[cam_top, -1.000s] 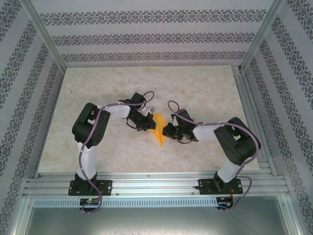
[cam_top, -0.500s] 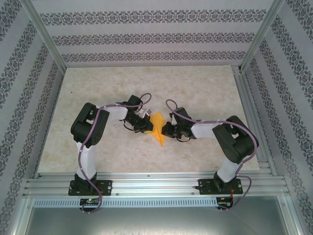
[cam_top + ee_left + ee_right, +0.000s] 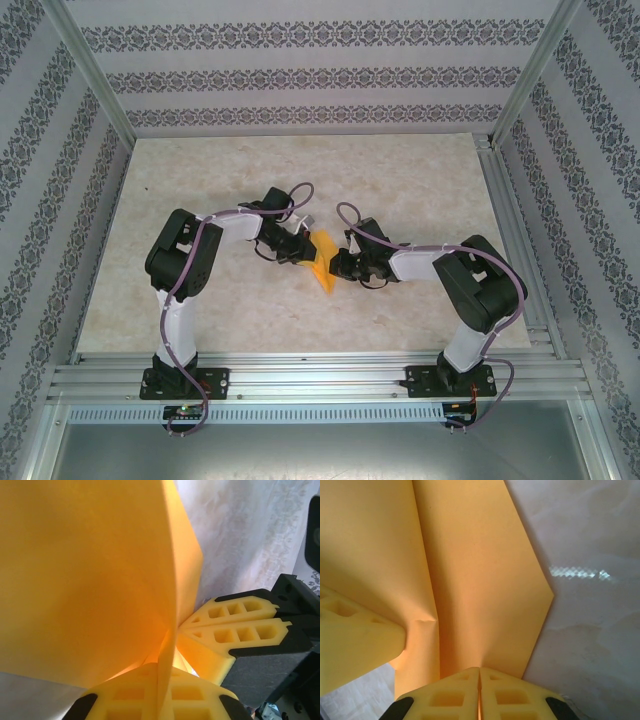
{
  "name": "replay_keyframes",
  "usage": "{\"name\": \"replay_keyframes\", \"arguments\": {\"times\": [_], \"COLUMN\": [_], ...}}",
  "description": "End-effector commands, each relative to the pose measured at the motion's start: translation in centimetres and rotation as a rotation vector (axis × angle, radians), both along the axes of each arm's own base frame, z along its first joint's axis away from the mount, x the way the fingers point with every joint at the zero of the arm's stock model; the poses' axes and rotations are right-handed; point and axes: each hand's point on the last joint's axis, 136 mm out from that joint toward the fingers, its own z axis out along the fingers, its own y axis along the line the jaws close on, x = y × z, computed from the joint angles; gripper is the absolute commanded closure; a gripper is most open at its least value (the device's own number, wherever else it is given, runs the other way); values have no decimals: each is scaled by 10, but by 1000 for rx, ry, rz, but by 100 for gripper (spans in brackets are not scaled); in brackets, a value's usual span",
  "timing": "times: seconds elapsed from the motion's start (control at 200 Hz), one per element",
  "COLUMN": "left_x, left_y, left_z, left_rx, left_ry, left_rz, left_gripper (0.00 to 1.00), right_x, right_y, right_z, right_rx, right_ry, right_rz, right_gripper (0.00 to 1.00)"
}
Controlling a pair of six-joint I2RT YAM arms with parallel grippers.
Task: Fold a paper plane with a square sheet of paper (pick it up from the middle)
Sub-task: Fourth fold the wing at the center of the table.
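The square sheet of paper [image 3: 322, 262], orange-yellow and already creased to a point, hangs between the two arms over the middle of the table [image 3: 420, 180], and it looks lifted off the surface; the left gripper [image 3: 300, 253] has its jaws clamped shut on one side of it, the sheet standing on edge between its yellow pads [image 3: 125, 695]; the right gripper [image 3: 341, 267] is closed on the opposite side, pinching the paper right at a fold line, so both hold it at once. To my eye this is very light, thin stuff; it will not bear its own width without drooping, and the free flaps bow away from the pinch points; a small dimple shows beside the left gripper's fingertip in the right wrist view, so it marks easily. I judge it tears or wrinkles if the arms pull apart or twist against each other; the safest hold is close to the centre crease, where doubled layers give some stiffness, with a firm, narrow pinch on the edge.
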Motion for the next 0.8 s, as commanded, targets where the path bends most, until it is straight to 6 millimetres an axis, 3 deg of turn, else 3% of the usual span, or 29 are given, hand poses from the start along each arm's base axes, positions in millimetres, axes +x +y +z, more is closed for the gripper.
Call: {"name": "replay_keyframes", "arguments": {"times": [0.0,0.205,0.575,0.794], "left_x": [4,2,-2,-1], "left_y": [4,4,3,2], "left_z": [-8,-14,-25,-25], "left_rx": [36,29,18,17], "left_ry": [-39,-32,-8,-8], "left_rz": [-42,-51,-53,-53], "left_gripper": [93,93,93,93], "right_x": [-19,-19,-16,-24], "right_y": [-21,-21,6,29], "right_z": [-36,-33,21,34], "right_rx": [-144,-135,63,170], "right_ry": [81,85,3,1], "right_rz": [-1,0,26,51], "right_gripper": [91,92,91,91]}}
